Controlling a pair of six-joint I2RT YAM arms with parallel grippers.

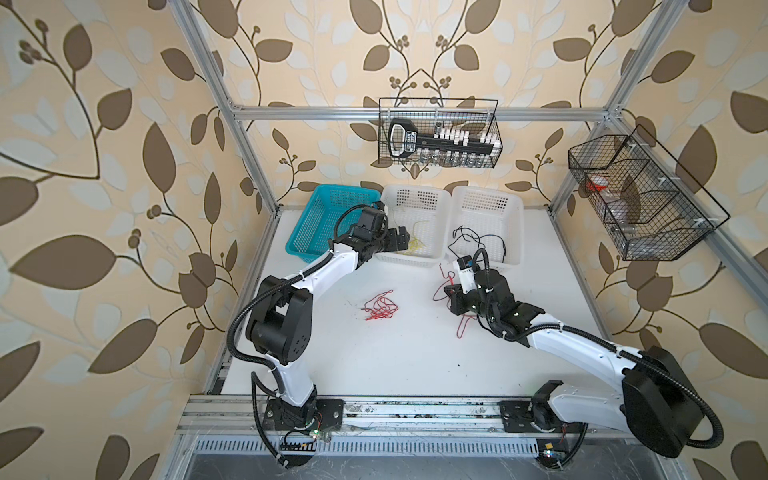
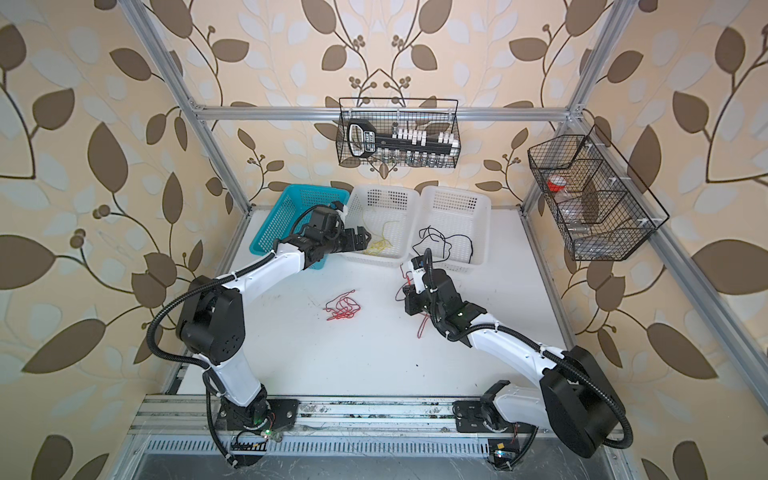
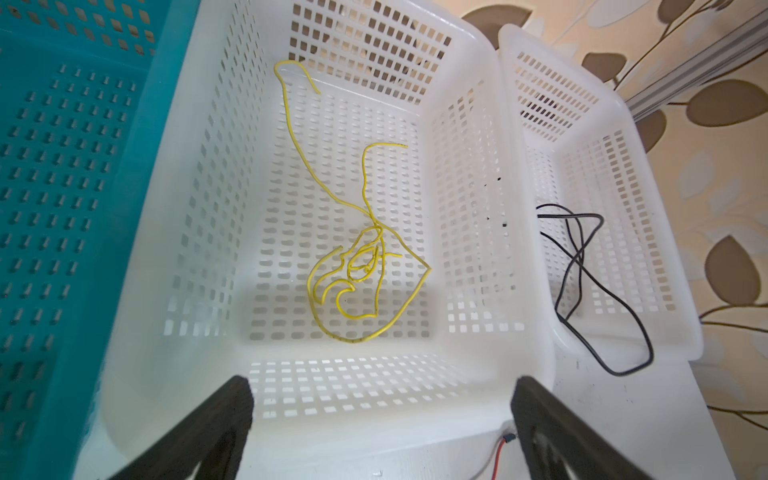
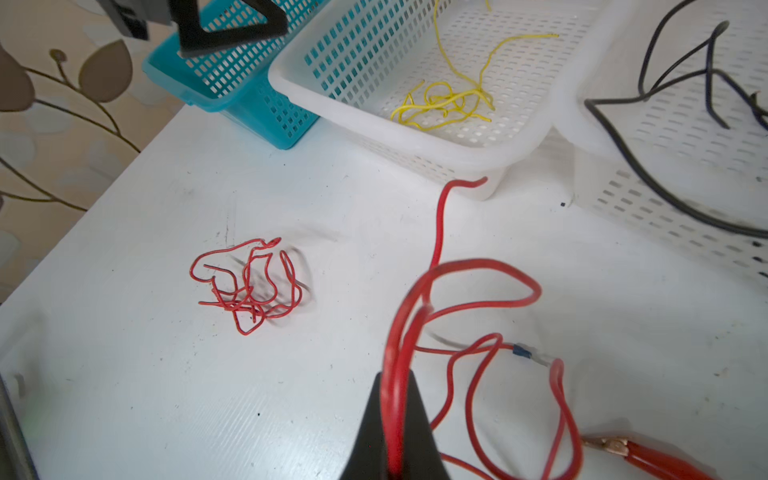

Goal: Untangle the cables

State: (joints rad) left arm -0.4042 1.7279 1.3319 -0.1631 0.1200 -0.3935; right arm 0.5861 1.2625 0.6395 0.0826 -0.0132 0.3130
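Cables [image 1: 380, 309], red, tangle at centre; yellow cable [image 1: 417, 244] lies in upper-centre white basket [image 1: 415, 193] by the released left pincer [image 1: 402, 237]; right pincer [image 4: 395, 399] clenches a red cable [image 4: 478, 262].

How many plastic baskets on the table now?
3, in a row at the back: teal basket leftmost, middle white basket holding yellow cables, right white basket with black cables. None seems hidden.
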